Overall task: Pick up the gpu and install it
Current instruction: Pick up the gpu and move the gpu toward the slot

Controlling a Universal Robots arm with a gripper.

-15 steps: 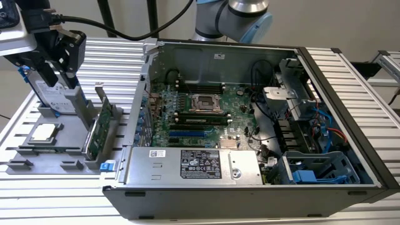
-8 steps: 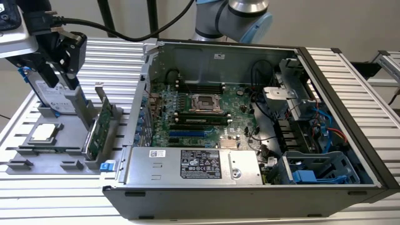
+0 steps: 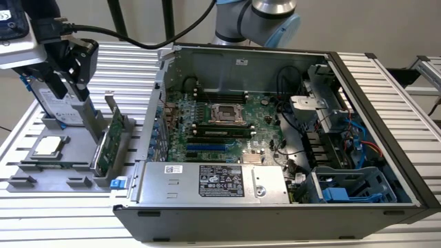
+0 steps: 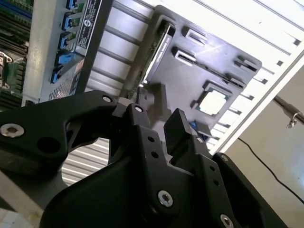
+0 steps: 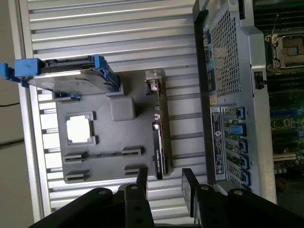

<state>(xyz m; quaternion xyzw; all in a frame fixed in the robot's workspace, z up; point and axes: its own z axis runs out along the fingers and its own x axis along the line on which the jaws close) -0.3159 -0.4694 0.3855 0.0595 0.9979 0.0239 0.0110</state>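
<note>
- The gripper (image 3: 74, 82) hangs high at the exterior view's left, above the drive (image 3: 59, 111) that stands in the tray (image 3: 51, 168). Its fingers are spread with a clear gap between them, and they hold nothing.
- The drive's face carries a pale label; its print is too small to tell.
- The CPU (image 3: 47, 146) lies flat in the tray, below the drive.
- The gpu (image 3: 110, 137) stands on its long edge in the tray's slot, green board showing and silver bracket upright at the far end. It is just beside the case (image 3: 262, 222), on that case's exterior-view left.
- From the gripper the gpu lies lower and toward the exterior view's right, well apart. Its long axis runs front to back along the tray.
- In the first wrist view the gpu (image 5: 159, 137) shows edge-on, and its line runs toward the gap of the gripper (image 5: 166, 183), so I judge the fingers roughly square to the card.
- In the case, the power supply (image 3: 269, 178) bears a white label (image 3: 220, 181); I cannot make out the writing.
</note>
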